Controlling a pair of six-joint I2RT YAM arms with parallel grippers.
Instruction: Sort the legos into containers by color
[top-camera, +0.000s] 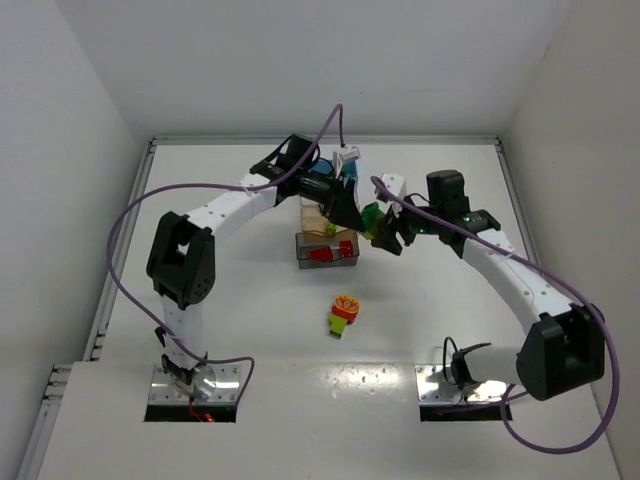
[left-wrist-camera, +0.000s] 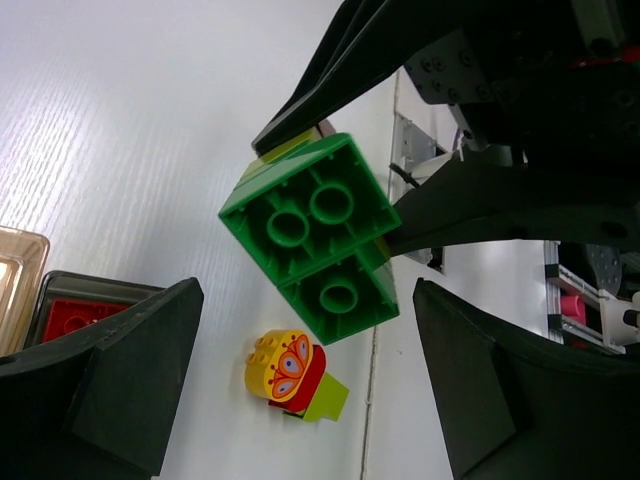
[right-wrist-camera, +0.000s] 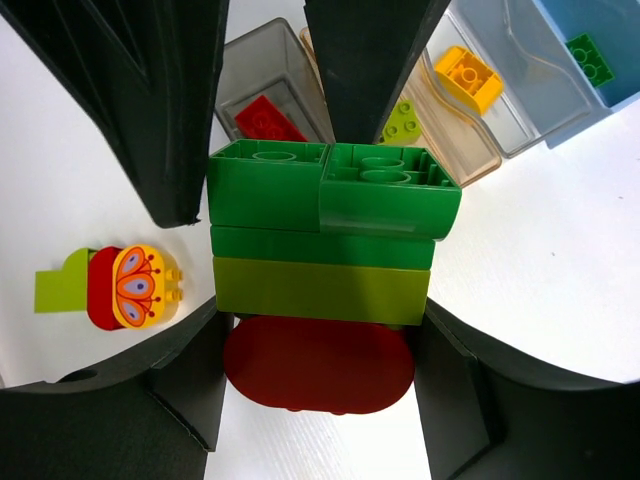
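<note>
Printed orange motif (right-wrist-camera: 135, 284) (perhaps a butterfly) on one yellow brick (right-wrist-camera: 171, 287)

Robot lab cell — white walls (top-camera: 300, 60) boxing a white table (top-camera: 250, 330)

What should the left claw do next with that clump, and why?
Probably close the open left claw on the green brick: the right claw holds a joined green, lime and red clump, so green must be pulled off before binning.
</note>
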